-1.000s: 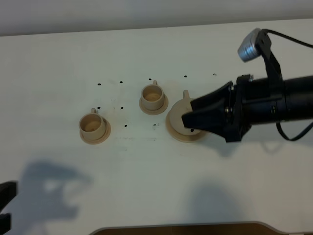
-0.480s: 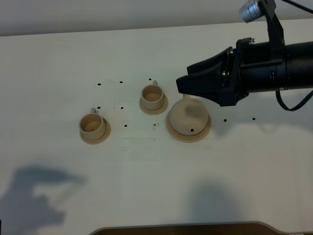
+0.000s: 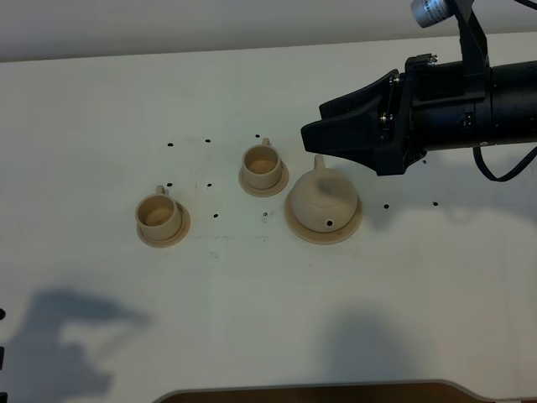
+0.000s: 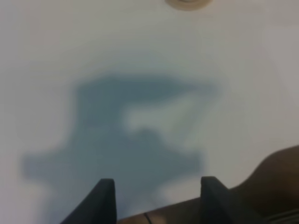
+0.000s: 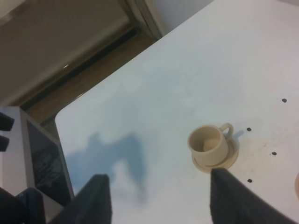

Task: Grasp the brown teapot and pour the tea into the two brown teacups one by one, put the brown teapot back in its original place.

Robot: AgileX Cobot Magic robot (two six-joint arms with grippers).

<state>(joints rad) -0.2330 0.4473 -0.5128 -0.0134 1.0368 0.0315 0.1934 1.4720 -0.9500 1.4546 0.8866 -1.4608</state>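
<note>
The brown teapot (image 3: 321, 199) sits upright on its wide saucer (image 3: 295, 227), right of centre on the white table. One of the two brown teacups (image 3: 262, 166) stands on a small saucer just left of the pot. The other teacup (image 3: 159, 214) (image 5: 209, 143) stands further left. My right gripper (image 3: 315, 124) (image 5: 159, 200) hovers open behind and above the teapot, apart from it, holding nothing. My left gripper (image 4: 156, 200) is open and empty over bare table near the front left edge. A tan saucer rim (image 4: 187, 3) shows far ahead of it.
Small black dots (image 3: 216, 215) mark the tabletop around the cups. The table's front edge (image 3: 302, 391) runs along the bottom, with brown floor beyond. Arm shadows (image 3: 67, 336) lie at front left. A grey box (image 5: 32, 163) stands off the table's left end.
My right gripper has risen off the teapot and drawn back toward the far side, leaving the pot on its saucer. The left arm has slid almost out of the overhead view's lower-left corner.
</note>
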